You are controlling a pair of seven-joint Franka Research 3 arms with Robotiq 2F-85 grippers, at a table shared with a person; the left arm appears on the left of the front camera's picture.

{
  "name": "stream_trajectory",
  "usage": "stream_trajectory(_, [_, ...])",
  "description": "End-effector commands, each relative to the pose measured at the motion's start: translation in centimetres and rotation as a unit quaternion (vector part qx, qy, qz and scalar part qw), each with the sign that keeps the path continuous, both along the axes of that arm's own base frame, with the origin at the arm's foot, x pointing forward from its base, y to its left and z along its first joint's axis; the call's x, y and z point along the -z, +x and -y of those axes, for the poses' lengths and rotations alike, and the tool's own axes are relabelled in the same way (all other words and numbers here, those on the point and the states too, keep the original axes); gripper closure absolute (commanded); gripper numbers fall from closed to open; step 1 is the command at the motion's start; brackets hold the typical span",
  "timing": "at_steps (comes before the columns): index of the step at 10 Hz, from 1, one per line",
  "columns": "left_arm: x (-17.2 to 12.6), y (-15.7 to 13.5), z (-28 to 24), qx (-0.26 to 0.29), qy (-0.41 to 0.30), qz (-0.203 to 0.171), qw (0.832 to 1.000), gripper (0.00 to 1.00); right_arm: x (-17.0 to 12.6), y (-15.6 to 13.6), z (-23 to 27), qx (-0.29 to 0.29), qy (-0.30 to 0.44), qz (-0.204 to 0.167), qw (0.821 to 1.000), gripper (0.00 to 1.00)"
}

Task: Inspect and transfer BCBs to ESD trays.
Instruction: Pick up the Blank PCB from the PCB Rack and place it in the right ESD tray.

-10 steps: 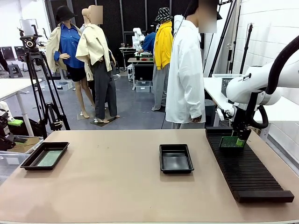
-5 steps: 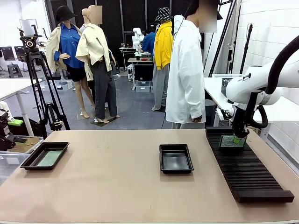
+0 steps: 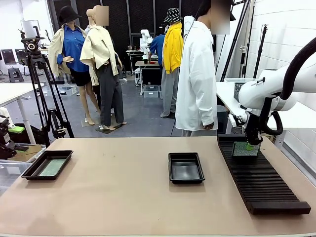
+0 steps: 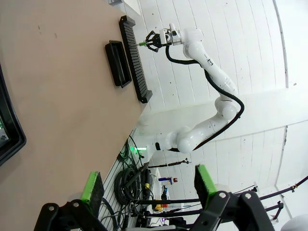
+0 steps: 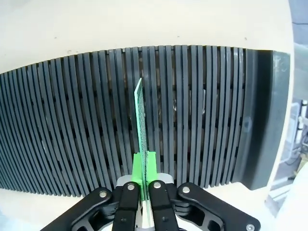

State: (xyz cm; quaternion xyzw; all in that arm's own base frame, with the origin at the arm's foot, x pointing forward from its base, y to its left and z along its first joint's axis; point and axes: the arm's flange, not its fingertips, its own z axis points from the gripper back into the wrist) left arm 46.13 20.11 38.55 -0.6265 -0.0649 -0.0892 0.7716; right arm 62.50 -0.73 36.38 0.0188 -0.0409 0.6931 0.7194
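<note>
My right claw was clamped tight on one BCB at the right of the front view, over the far end of the long black slotted rack. In my right wrist view the green pads pinched the near edge of that board, which stood edge-on and pointed down at the ribs of the rack. I could not tell whether its far edge sat in a slot or had cleared it. The ribs on both sides of it looked bare.

My left claw hung wide with nothing between its pads, well away from the work, looking along the tabletop.

As for progress, I judged the job to be partly done. The ESD tray at the lower left of the front view seemed to have a pale green board lying flat on its floor, so one transfer looked finished. The second ESD tray at the middle of the frame was bare. The board in my right claw had yet to be inspected and carried to a tray, most likely the middle one. A person in a white coat stood at the far side.
</note>
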Motion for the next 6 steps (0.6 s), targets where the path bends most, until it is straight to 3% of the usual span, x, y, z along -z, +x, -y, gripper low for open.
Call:
stream_trajectory(1, [-0.2,0.1,-0.2,-0.001,0.006,-0.005,1.000,0.00,-0.3,0.1,0.1,-0.006,-0.007,-0.013,1.000,1.00])
stream_trajectory(6, [-0.2,0.1,-0.2,-0.001,0.006,-0.005,1.000,0.00,-6.0,-2.0,-1.8,0.042,-0.013,-0.003,0.999,1.00])
